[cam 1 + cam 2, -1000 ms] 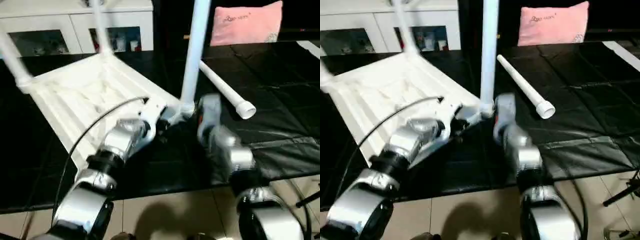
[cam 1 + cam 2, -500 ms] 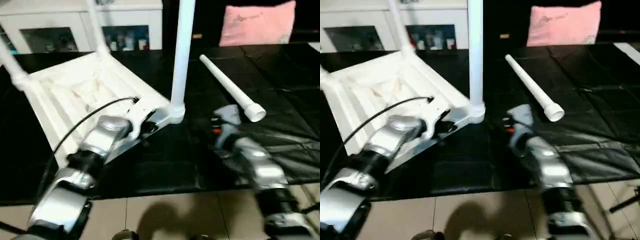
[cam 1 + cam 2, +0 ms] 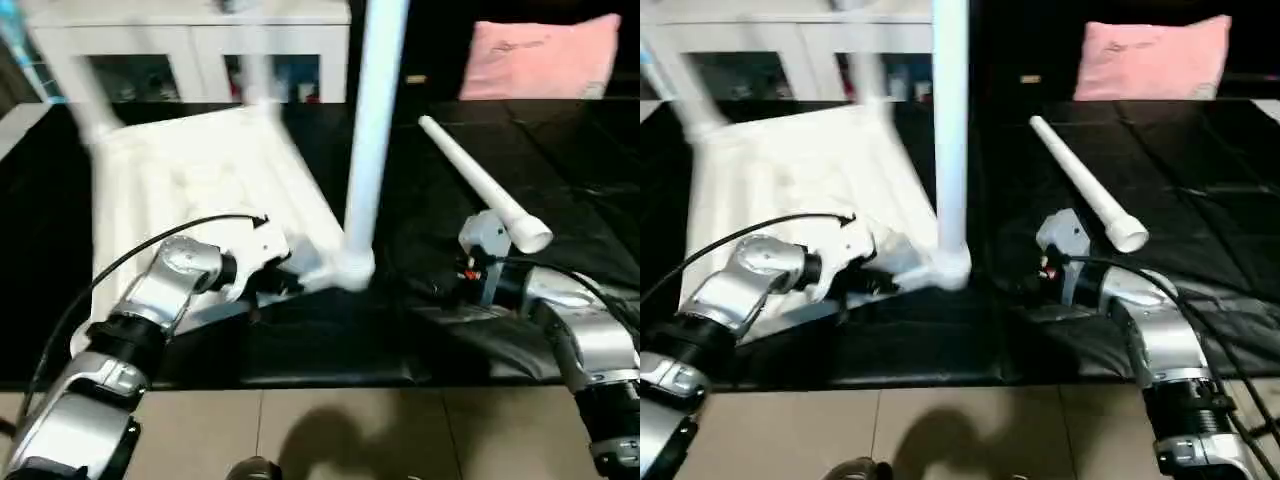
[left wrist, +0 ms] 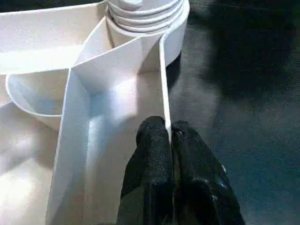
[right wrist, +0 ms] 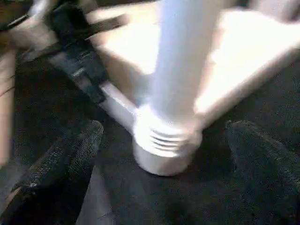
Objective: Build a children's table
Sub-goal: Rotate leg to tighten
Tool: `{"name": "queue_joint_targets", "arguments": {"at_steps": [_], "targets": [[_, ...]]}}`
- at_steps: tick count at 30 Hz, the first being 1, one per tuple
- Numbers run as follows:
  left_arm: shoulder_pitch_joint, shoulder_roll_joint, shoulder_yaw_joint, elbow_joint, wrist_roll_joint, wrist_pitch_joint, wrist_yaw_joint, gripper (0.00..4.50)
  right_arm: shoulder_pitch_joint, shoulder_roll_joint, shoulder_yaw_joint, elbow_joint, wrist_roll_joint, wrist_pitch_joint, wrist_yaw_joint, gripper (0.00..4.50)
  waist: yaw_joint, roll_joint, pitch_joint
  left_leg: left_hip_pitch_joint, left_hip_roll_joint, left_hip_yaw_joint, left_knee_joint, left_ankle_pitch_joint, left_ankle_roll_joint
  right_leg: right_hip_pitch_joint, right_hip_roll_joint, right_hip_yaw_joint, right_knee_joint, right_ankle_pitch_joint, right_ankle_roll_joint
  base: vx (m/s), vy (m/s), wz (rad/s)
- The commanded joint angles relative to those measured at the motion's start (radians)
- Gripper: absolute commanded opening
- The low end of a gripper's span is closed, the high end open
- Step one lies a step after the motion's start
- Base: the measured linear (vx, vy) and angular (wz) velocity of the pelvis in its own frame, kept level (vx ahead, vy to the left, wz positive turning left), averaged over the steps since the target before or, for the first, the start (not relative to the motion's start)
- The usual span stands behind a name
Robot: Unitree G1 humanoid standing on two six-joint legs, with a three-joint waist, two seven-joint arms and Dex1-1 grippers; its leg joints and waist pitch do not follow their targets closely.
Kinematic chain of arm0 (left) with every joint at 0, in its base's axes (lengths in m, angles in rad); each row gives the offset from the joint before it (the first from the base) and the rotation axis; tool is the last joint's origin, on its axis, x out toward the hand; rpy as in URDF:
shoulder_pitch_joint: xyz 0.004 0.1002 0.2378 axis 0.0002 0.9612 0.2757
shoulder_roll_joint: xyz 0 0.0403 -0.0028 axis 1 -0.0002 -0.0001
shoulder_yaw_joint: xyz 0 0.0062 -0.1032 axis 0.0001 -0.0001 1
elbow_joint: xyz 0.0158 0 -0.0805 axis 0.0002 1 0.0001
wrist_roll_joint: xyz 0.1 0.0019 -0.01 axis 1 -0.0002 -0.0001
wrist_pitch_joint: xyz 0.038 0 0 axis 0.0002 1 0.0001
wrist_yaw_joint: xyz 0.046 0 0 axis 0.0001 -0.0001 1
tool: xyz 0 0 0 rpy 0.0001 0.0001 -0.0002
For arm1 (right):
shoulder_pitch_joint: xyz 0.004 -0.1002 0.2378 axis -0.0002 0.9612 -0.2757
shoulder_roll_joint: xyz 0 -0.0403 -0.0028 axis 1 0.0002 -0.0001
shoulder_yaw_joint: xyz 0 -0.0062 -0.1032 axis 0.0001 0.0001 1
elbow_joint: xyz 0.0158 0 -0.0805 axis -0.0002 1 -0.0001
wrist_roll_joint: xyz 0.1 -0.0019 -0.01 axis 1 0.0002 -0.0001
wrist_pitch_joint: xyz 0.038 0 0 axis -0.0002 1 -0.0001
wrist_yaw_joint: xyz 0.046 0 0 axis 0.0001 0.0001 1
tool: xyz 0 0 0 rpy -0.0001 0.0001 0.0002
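Observation:
The children's table lies upside down: the white tabletop (image 3: 190,180) rests on a black mat with its ribbed underside up. A white leg (image 3: 372,150) stands upright in the near right corner socket (image 5: 166,150). Blurred legs rise at the far corners. Another leg (image 3: 480,185) lies loose on the mat to the right. My left gripper (image 4: 168,133) is shut on the thin rim wall of the tabletop, just beside that near socket. My right gripper (image 5: 164,129) is wide open, a short way to the right of the standing leg's base, touching nothing.
A white cabinet with glass doors (image 3: 200,60) stands behind the tabletop. A pink cushion (image 3: 540,55) lies at the back right. The black mat (image 3: 560,140) ends at tiled floor (image 3: 330,430) in front. A black cable (image 3: 150,245) arcs over my left forearm.
My right gripper has let go of the standing leg's base, opened wide and drawn back to the right. The left gripper keeps its hold on the rim. The camera has shifted.

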Motion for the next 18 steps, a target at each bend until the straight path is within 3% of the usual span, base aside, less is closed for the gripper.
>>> {"name": "queue_joint_targets", "arguments": {"at_steps": [1,9,14,18], "targets": [[-0.007,-0.01,-0.04,-0.052,-0.008,-0.045,-0.062,0.0,0.0,-0.012,0.011,-0.02,-0.009,-0.019,0.028,4.46,-0.009,-0.005,-0.074,0.033,0.034,-0.003,-0.07,-0.261,0.035,0.04,-0.041,0.028,-0.067,-0.173,-0.23,0.0,0.0,0.0],[0.002,-0.002,-0.063,-0.069,0.003,-0.1,-0.123,0.0,-0.049,0.0,0.068,0.067,-0.062,-0.066,0.048,4.46,-0.011,-0.01,-0.076,0.028,0.032,-0.004,-0.069,-0.25,0.031,0.044,-0.043,0.027,-0.065,-0.182,-0.231,0.0,0.0,0.0],[0.006,0.001,-0.066,-0.072,0.006,-0.108,-0.131,0.0,-0.068,0.011,0.075,0.09,-0.053,-0.065,0.069,4.46,-0.018,-0.01,-0.077,0.027,0.031,-0.004,-0.067,-0.237,0.041,0.046,-0.041,0.025,-0.063,-0.166,-0.238,0.0,0.0,0.0],[0.007,0.004,-0.067,-0.075,0.01,-0.11,-0.131,0.0,-0.075,0.012,0.081,0.104,-0.037,-0.057,0.109,4.09,-0.017,-0.009,-0.078,0.027,0.032,-0.003,-0.065,-0.226,0.05,0.046,-0.04,0.025,-0.06,-0.148,-0.247,0.0,0.0,0.0]]}}
